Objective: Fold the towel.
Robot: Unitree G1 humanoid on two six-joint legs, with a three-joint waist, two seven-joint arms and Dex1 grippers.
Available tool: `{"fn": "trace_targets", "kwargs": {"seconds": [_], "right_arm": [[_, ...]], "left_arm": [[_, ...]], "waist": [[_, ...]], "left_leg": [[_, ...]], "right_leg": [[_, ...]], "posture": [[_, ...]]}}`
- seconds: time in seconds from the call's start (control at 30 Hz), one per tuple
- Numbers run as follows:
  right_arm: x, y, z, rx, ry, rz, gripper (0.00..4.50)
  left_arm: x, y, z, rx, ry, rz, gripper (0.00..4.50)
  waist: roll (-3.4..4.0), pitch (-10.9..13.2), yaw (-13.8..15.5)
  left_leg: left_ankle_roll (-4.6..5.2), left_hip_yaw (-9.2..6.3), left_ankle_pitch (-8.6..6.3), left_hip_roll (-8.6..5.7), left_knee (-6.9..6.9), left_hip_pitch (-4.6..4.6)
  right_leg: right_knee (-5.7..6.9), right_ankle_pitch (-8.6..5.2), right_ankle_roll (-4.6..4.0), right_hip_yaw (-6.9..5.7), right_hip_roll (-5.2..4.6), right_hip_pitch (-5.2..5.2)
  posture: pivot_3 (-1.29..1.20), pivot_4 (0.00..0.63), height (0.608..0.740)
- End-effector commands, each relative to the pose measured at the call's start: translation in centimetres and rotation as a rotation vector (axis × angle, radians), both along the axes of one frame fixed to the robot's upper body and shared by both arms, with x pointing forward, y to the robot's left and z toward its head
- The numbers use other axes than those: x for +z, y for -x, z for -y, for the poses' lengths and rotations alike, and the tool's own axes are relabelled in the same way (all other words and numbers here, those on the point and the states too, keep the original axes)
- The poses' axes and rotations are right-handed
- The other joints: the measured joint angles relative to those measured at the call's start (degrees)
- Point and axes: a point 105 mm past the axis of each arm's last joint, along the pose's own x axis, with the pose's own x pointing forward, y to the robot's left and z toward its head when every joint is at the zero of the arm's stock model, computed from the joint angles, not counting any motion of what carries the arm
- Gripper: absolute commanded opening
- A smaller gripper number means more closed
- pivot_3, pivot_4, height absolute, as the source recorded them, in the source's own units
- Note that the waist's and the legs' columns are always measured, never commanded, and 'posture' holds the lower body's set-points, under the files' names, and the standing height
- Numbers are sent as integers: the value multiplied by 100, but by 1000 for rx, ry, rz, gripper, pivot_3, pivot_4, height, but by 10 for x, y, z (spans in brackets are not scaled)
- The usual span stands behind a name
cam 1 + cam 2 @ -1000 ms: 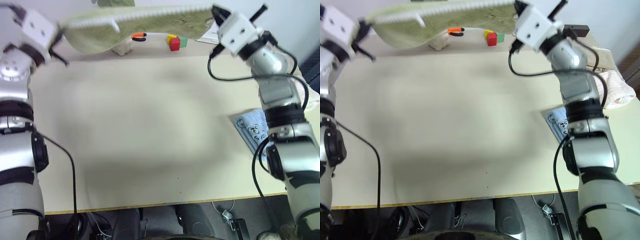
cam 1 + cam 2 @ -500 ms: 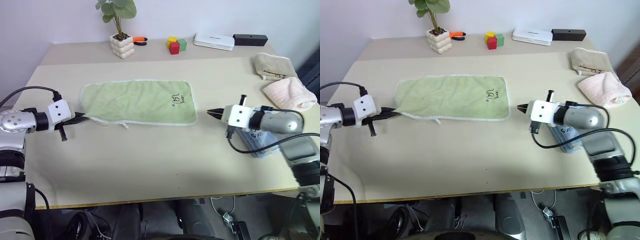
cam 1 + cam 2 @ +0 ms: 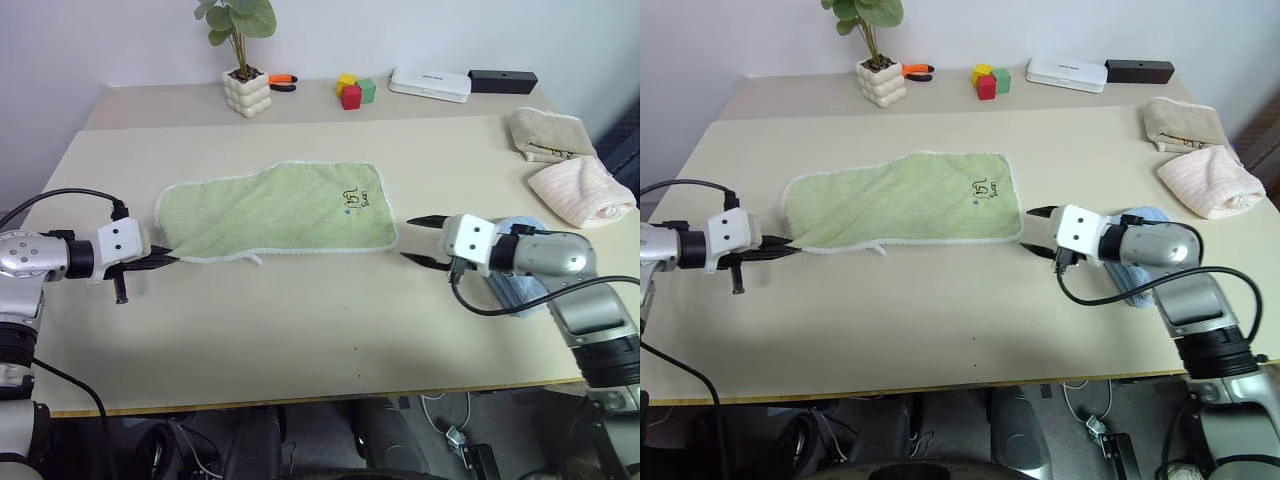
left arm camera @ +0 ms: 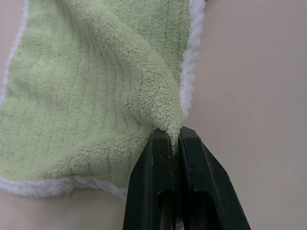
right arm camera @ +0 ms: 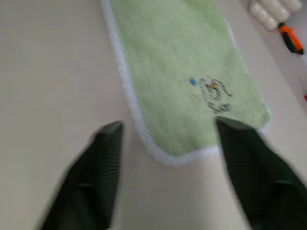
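The light green towel [image 3: 275, 208] lies spread flat on the table [image 3: 330, 320], its white edging all round and a black mark near its right end. My left gripper [image 3: 168, 259] is shut on the towel's near left corner; in the left wrist view the black fingers [image 4: 160, 163] pinch a raised fold of the towel [image 4: 96, 86]. My right gripper [image 3: 405, 238] stands open just off the towel's right end, low over the table. In the right wrist view the towel's end [image 5: 182, 81] lies between the two spread fingers [image 5: 103, 163], untouched.
Along the far edge stand a potted plant [image 3: 246, 90], an orange-handled tool [image 3: 282, 80], coloured blocks [image 3: 352, 90], a white box [image 3: 428, 84] and a black box [image 3: 502, 80]. A beige towel [image 3: 545, 133] and a pink towel [image 3: 580, 190] lie far right; a light blue towel [image 3: 520, 290] lies under my right arm.
Both arms came down from holding the towel stretched in the air and laid it on the table. The right gripper has since opened and let go. The towel's left end has been drawn nearer.
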Motion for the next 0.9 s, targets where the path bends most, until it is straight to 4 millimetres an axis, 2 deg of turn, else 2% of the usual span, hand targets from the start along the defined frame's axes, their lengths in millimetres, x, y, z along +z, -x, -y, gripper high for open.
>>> {"fn": "trace_targets", "kwargs": {"seconds": [0.03,0.27,0.43,0.6,0.77,0.9], "right_arm": [[11,-13,-14,-13,-22,81,4393],[-9,-37,-21,-89,-66,-22,4393],[-20,-39,-14,-100,-17,-122,4393],[-25,-57,-4,-217,-18,-181,4393],[-44,-67,-4,-315,-18,-284,2241],[-56,-60,-4,-316,1,-348,231]], "left_arm": [[17,-2,4,5,31,63,0],[16,-1,8,5,29,67,0],[18,0,10,10,37,70,0],[18,1,12,11,41,75,0],[19,2,14,11,45,83,0],[20,3,13,12,42,85,0]], "waist": [[0,0,-4],[-1,0,-16],[-1,0,-1],[-1,-1,-16],[-6,-5,-24],[-8,-8,-20]], "left_leg": [[1,0,0,0,1,0],[3,0,-1,0,2,0],[3,0,-2,0,4,-1],[3,0,-2,0,5,-1],[3,-1,-2,0,6,2],[4,-1,-2,0,8,12]], "right_leg": [[0,0,0,0,0,0],[0,0,0,0,0,0],[0,0,0,0,-1,0],[1,0,0,-1,-1,1],[2,1,0,-1,0,5],[1,1,0,-1,0,20]], "posture": [[0,150,740],[0,150,740],[0,150,740],[0,150,740],[0,150,740],[0,150,740]]}}
